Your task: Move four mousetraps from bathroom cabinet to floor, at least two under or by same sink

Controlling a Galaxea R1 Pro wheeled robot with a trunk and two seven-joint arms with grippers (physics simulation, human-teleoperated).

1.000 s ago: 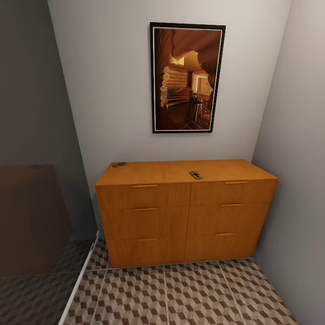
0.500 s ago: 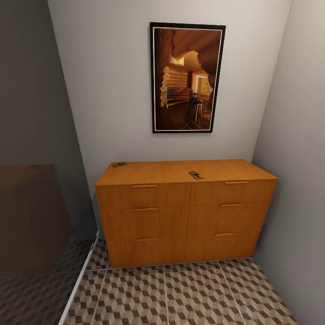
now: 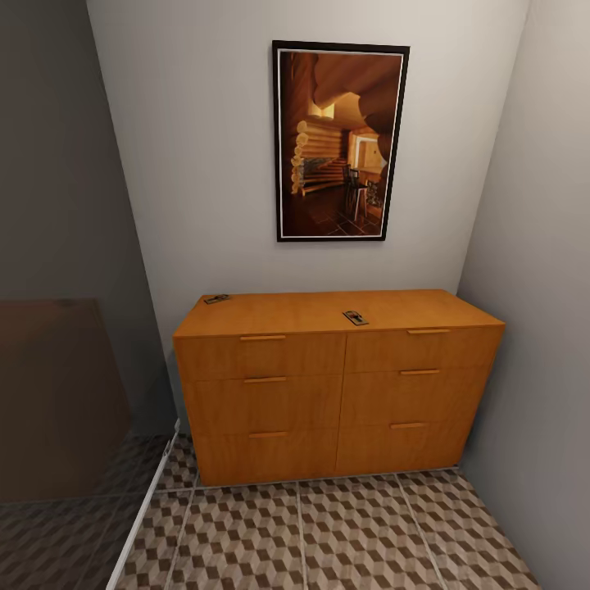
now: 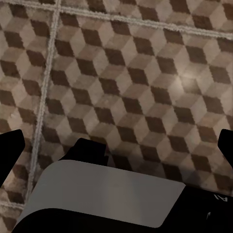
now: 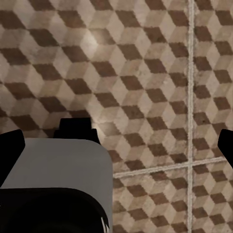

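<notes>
Though our claws' spread cannot be told, we judge the tiny flat brown wooden mousetraps (image 3: 355, 318) on the orange-brown wooden cabinet's (image 3: 328, 393) top, one at its front edge, one at its back left corner, light and stiff; pinch the long edges.

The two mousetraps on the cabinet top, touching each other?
Apart. The head view shows one mousetrap at the cabinet top's back left corner, the other mousetrap near the front middle, with bare wood between.
</notes>
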